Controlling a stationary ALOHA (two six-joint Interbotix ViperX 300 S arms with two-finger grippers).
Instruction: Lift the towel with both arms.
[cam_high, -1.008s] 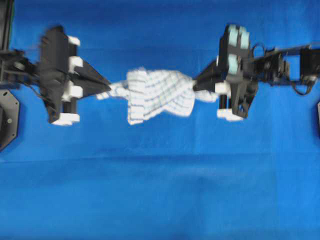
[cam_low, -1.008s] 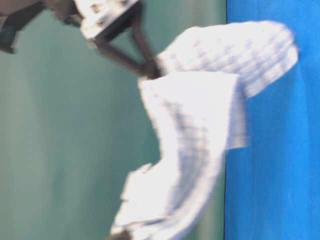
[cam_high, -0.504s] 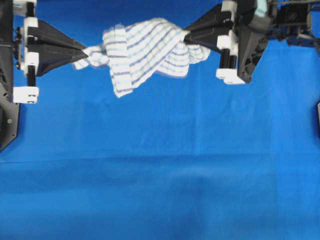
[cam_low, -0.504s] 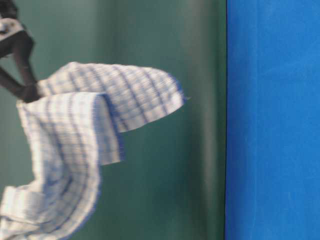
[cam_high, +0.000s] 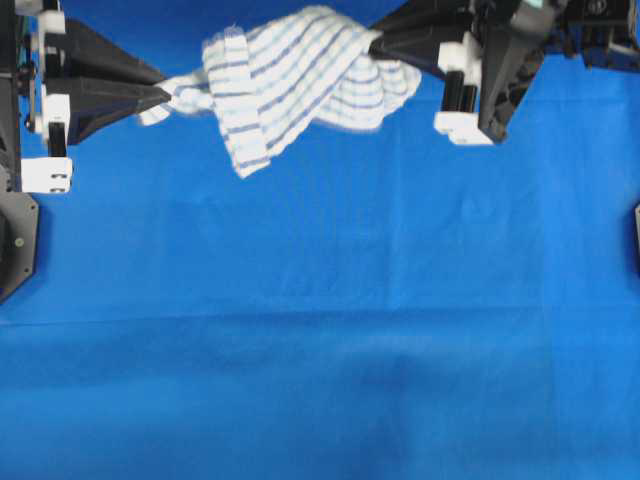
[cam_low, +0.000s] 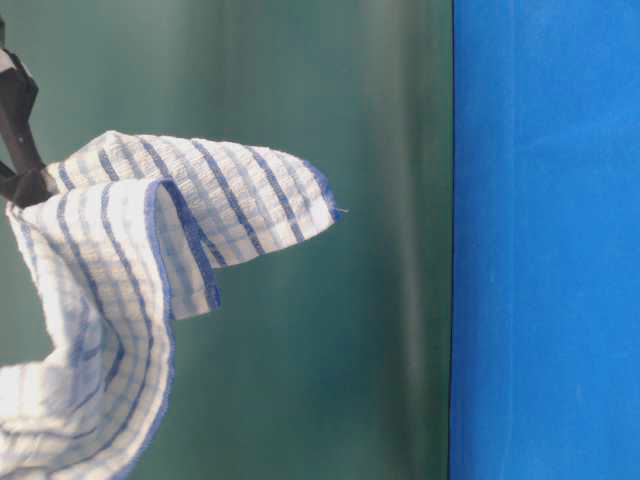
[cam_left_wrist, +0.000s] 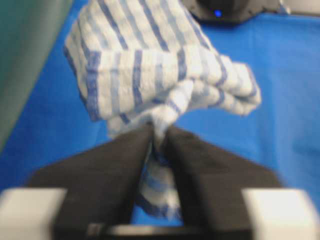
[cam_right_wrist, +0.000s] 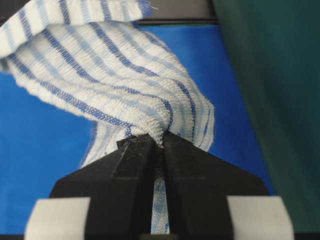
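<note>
The towel (cam_high: 290, 85) hangs twisted above the blue worktop (cam_high: 320, 330). The left gripper (cam_high: 165, 95) has its fingers clamped on one end. The right gripper (cam_high: 375, 45) pinches the other.

We count one towel (cam_high: 290, 85), two grippers, left gripper (cam_high: 165, 97) and right gripper (cam_high: 375, 45), one blue table cloth (cam_high: 320, 330).

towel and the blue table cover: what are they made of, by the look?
Towel: woven cloth, likely cotton, matte; ribbed weave, fraying edge threads, soft folds where it hangs. Table cover: plain blue fabric, matte, probably thin; faint creases and ripples, no sheen. Fibre cannot be told for either.
</note>
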